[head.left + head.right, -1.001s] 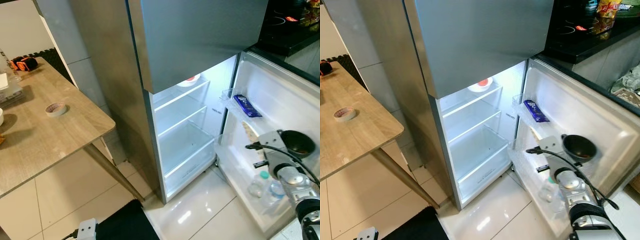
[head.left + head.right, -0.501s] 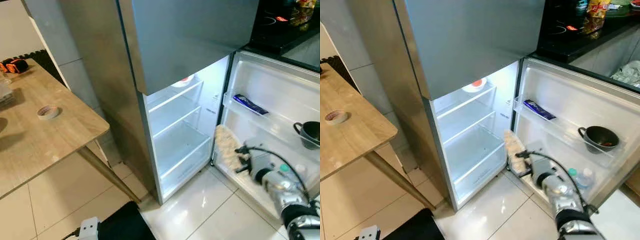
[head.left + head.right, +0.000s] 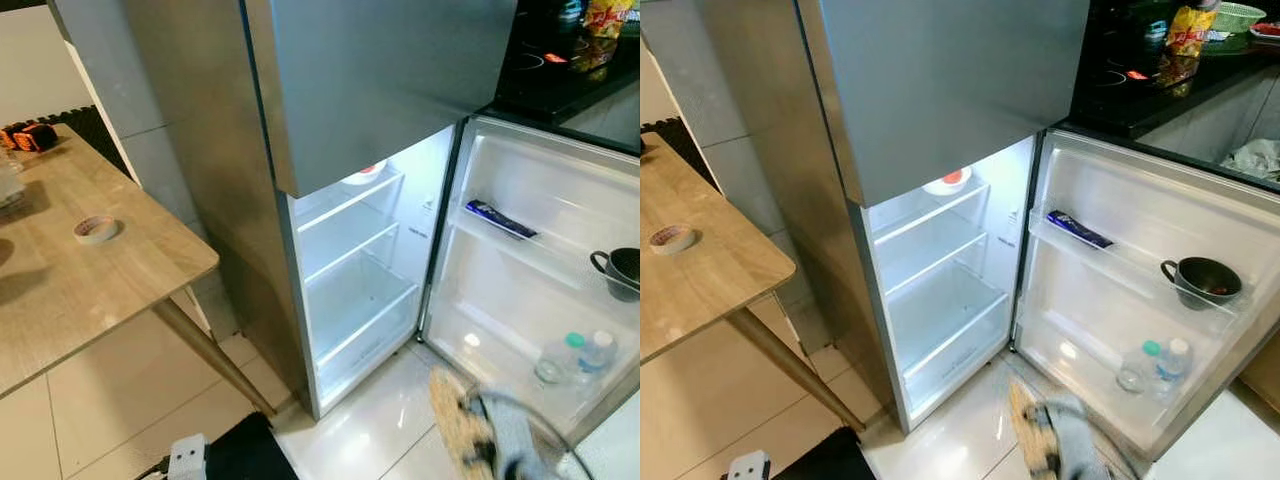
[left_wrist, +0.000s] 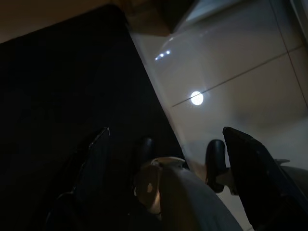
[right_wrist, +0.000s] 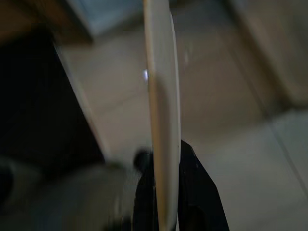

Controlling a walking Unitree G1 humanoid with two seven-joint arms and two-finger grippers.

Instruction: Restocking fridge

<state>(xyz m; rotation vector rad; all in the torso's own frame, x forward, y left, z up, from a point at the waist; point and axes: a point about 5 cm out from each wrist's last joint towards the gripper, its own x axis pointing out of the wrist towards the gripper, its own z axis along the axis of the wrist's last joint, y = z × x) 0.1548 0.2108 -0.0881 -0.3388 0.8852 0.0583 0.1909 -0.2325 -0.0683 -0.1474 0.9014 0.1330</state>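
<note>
A wooden desk (image 3: 90, 270) is seen at the left, cut off by the picture edge. A roll of tape (image 3: 95, 229) lies near the desk's right edge, and a black and orange thing (image 3: 25, 136), too small to be identified, lies at its far corner. Low in the view, a white block of the left arm is partly cut off beside a black mat (image 3: 250, 450).

In the middle stands the steel fridge (image 3: 300, 90). Its upper door is closed, its lower door (image 3: 530, 260) is swung open to the right. The inner shelves (image 3: 350, 235) are bare, except the top one, where a white bowl (image 3: 947, 182) with something red in it is half hidden under the upper door.

In the door's upper rack a dark blue packet (image 3: 502, 220) is laid; its writing cannot be read. A dark pot (image 3: 1203, 280) is placed at the right end of the same rack. In the lowest rack two clear bottles (image 3: 1152, 366) are stood side by side, one with a green cap and one with a white cap.

The left gripper (image 4: 166, 144) is hung over the dark mat and the pale tiles, its fingers spread apart.

At the bottom right, the right gripper (image 5: 166, 192) is blurred. It is pinched on a thin, flat, pale plate-like thing (image 5: 162, 106), seen from its edge over the floor tiles. In the head views this thing (image 3: 455, 420) looks tan and rough, low before the open door; what it is cannot be told.
</note>
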